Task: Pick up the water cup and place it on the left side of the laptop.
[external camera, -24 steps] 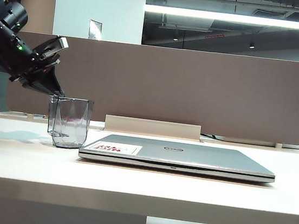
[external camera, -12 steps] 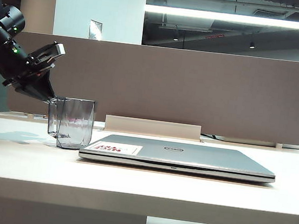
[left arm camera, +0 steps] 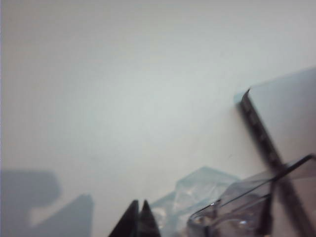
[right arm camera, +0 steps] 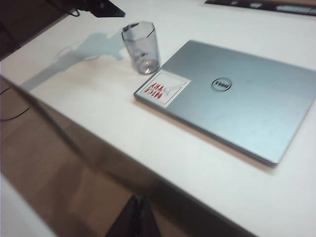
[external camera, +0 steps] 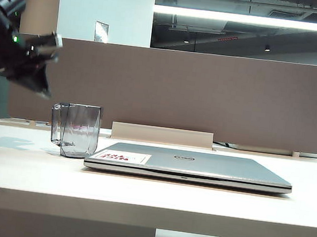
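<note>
**Cup stands at laptop's left corner, both grippers closed and empty**

Desk (external camera: pixel 149 195): a pale, matte white top, bare apart from two things. Behind it runs a beige partition (external camera: pixel 207 95) with a low cream stand (external camera: pixel 161 135) at its foot. Beyond that lie a light wall and a dim office ceiling with one long lit strip lamp (external camera: pixel 251 19).

The cup (external camera: pixel 79 130) stands upright on the desk, just beside the laptop's left front corner as the exterior view shows it; touching or not cannot be told. The laptop (external camera: pixel 188 165) lies shut and flat. Its lid bears a small round logo (right arm camera: pixel 221 85) reading "DELL", and a white sticker (right arm camera: pixel 163 88) with red letters sits at the corner nearest the cup; the letters are too distorted to read.

The left gripper (external camera: pixel 38 83) hangs in the air above and to the left of the cup, clear of it, fingers (left arm camera: pixel 139 222) pressed together on nothing. The right gripper (right arm camera: pixel 137 217) hovers off the desk's near edge, well apart from both things, also closed and empty.
</note>
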